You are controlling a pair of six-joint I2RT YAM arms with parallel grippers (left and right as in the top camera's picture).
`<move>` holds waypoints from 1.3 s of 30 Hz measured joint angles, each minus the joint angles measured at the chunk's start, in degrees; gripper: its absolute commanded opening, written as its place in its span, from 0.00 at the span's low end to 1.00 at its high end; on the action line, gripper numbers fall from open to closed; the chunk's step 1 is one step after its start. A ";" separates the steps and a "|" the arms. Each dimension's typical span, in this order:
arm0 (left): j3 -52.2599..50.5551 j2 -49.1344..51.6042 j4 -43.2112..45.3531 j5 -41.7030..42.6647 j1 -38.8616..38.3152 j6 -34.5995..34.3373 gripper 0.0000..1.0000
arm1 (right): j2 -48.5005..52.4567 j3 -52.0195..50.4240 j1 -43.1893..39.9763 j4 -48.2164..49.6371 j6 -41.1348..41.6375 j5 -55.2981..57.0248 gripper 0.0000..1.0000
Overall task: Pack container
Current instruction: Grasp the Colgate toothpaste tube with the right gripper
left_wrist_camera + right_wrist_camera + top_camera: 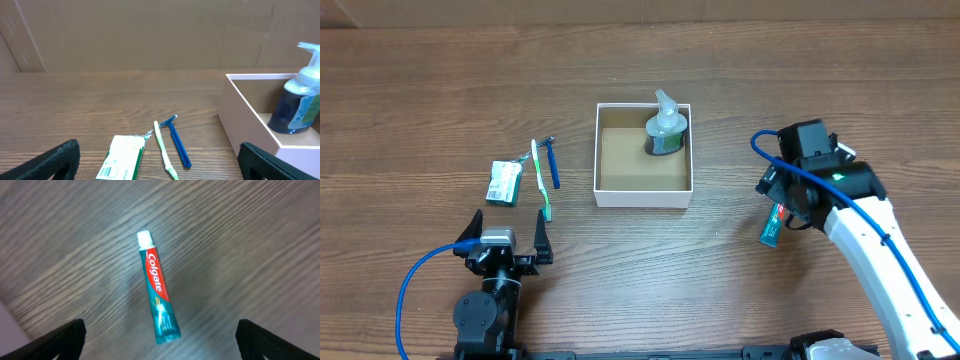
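Note:
The container (642, 197) is a square white-walled box with a brown inside at mid-table. A pump bottle (667, 130) stands in its far right corner. A red and teal toothpaste tube (772, 225) lies on the table to the right of the box. My right gripper (782, 200) hovers over it, open and empty. In the right wrist view the tube (157, 287) lies between the spread jaws (161, 340). My left gripper (506, 240) is open and empty, near the front edge. The box wall (245, 115) and bottle (297, 105) show at the right of the left wrist view.
A green-white packet (504, 183), a green toothbrush (540, 180) and a blue razor (552, 162) lie left of the box, just beyond my left gripper (160, 167). They also show in the left wrist view: packet (122, 157), toothbrush (164, 150), razor (177, 142).

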 measured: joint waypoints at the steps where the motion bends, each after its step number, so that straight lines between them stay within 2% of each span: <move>1: 0.00 0.00 0.04 0.00 0.00 0.00 1.00 | 0.74 -2.03 -0.02 2.38 0.42 0.04 0.93; 6: 0.00 0.00 0.02 0.00 0.00 0.00 1.00 | 6.36 -7.69 -0.22 9.86 0.83 -0.11 0.93; 13: 0.00 0.00 0.02 0.00 0.00 0.00 1.00 | 13.27 -8.02 -0.22 15.32 -0.44 -0.09 0.93; 19: 0.00 0.00 0.02 0.00 0.00 0.00 1.00 | 14.08 -8.09 -0.22 15.74 -1.16 -0.07 0.91; 27: 0.00 0.00 0.02 0.00 0.00 0.00 1.00 | 14.08 -13.86 -0.22 22.21 -3.74 -0.52 0.85; 33: 0.00 0.00 0.02 0.00 0.00 0.00 1.00 | 14.08 -13.97 -0.26 23.08 -4.44 -1.14 0.66; 37: 0.00 0.00 0.02 -0.02 0.00 0.00 1.00 | 14.08 -14.19 -0.26 23.45 -4.20 -1.25 0.31; 39: 0.00 0.00 0.02 0.00 0.00 0.00 1.00 | 14.08 -14.32 -0.26 23.71 -4.17 -1.40 0.29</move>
